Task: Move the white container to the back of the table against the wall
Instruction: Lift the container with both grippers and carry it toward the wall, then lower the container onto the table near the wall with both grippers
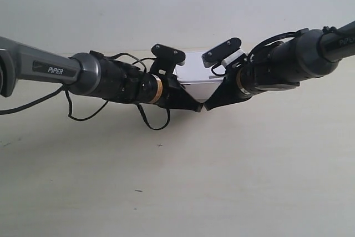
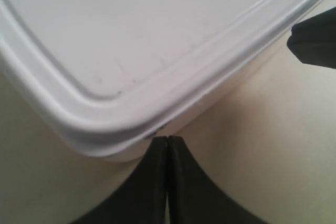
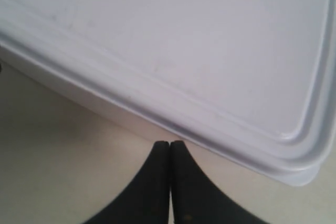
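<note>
Left gripper (image 2: 167,145): fingers pressed together, holding nothing, tips at a rounded corner of the white container (image 2: 212,98), just under the rimmed lid (image 2: 147,24). Black shape (image 2: 315,40) beside the container's side, can't tell what.

Right gripper (image 3: 169,148): also closed on nothing, tips at the container's long side. Lid on, contents hidden.

Exterior: arm at the exterior view's left (image 1: 111,79) and arm at the exterior view's right (image 1: 288,59) meet at the container's near side. It sits far back on the table (image 1: 222,181), close to the wall (image 1: 166,4); contact unclear.

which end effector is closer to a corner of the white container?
Left. The left end effector, shut, has its tips right under a rounded corner of the white container. The right end effector, also shut, meets a straight side, with the nearest corner further along.
</note>
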`<act>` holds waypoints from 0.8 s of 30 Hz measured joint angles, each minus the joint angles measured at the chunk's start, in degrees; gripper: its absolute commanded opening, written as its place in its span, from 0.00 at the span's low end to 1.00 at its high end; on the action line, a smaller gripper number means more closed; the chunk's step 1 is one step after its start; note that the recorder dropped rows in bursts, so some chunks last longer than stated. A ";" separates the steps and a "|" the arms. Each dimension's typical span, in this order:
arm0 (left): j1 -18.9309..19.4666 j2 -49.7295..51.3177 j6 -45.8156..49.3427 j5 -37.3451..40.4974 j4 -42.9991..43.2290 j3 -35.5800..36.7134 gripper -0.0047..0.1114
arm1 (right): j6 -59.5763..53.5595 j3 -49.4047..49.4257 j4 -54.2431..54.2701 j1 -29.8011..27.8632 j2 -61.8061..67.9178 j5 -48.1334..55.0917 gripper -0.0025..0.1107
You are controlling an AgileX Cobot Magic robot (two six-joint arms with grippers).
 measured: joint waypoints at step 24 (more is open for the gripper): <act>0.00 3.93 0.00 3.20 0.37 -7.62 0.04 | -0.21 -7.18 -0.03 -0.37 5.07 2.00 0.02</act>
